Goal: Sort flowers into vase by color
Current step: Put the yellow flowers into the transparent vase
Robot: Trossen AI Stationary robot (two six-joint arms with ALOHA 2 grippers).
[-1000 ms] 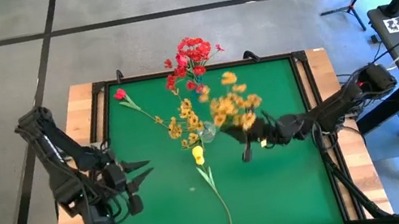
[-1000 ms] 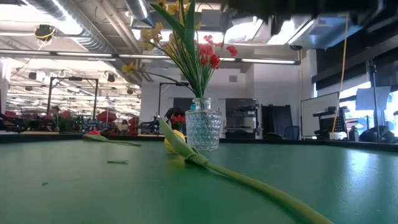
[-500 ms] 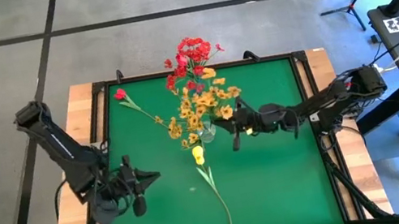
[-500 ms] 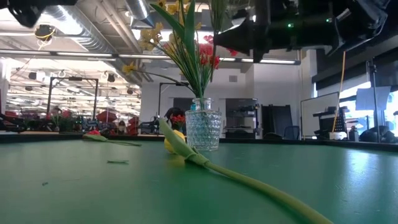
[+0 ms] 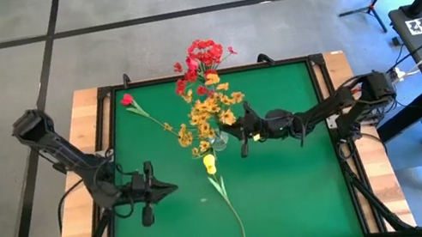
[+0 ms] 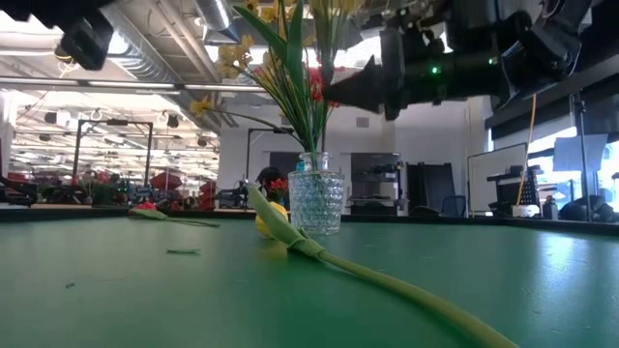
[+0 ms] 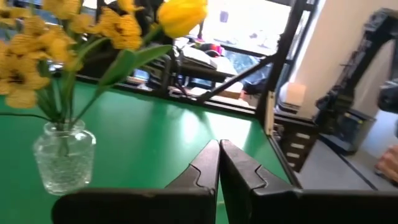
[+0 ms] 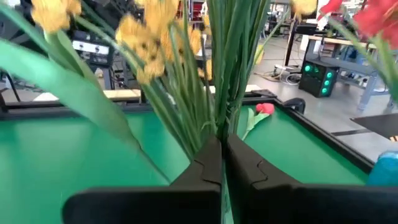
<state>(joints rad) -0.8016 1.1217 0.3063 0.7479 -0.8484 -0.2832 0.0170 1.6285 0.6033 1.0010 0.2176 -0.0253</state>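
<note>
While right fingers [image 8: 221, 149] pinch yellow spray [image 5: 208, 112] stems, left fingers [image 7: 219, 163] closed empty.

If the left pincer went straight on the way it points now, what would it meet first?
Probably nothing on the table: the shut left pincer points across bare green mat, passing the side of the glass vase and above the lying yellow flower's stem. Depth is uncertain.
</note>
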